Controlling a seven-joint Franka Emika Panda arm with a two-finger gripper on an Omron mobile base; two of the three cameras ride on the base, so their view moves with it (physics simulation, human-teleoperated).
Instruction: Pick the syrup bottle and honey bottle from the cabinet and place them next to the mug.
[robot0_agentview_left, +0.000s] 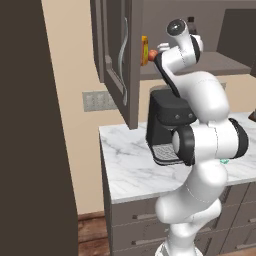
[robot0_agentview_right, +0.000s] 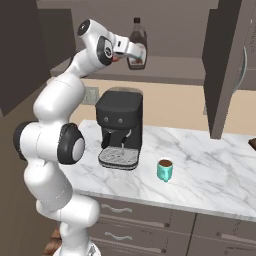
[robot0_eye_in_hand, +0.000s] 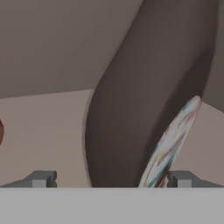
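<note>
We have the pincer (robot0_eye_in_hand: 111, 179) spread to its widest, its two tips flanking the syrup bottle (robot0_agentview_right: 137, 48) low on its dark body, gripping nothing yet; we judge this the approach before closing. The bottle stands upright on the shelf of the open cabinet (robot0_agentview_left: 116, 60), which is why the arm reaches high and level. The hand view shows the bottle's colourful label close between the tips. The right base view shows the teal mug (robot0_agentview_right: 165, 170) on the marble counter (robot0_agentview_right: 210, 170), just right of the coffee machine (robot0_agentview_right: 120, 127). The left base view alone gives a sliver of the honey bottle (robot0_agentview_left: 144, 50) at the door's edge.
</note>
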